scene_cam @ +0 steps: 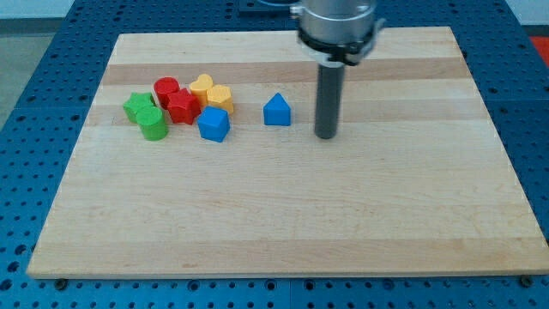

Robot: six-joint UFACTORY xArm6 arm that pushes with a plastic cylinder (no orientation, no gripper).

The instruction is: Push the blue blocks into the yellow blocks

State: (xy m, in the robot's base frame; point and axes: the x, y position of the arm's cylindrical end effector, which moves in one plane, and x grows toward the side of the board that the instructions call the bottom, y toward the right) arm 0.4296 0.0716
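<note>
A blue cube (213,124) rests against the lower yellow block (220,98) at the view's upper left. A second yellow block, heart-like (202,85), sits just above and to the left of it. A blue triangular block (276,111) stands alone to the right of the cluster, apart from the yellow blocks. My tip (325,135) is on the board to the right of the blue triangular block, with a small gap between them.
Two red blocks (176,99) and two green blocks (145,115) sit to the left of the yellow ones. All lie on a wooden board (283,223) over a blue perforated table.
</note>
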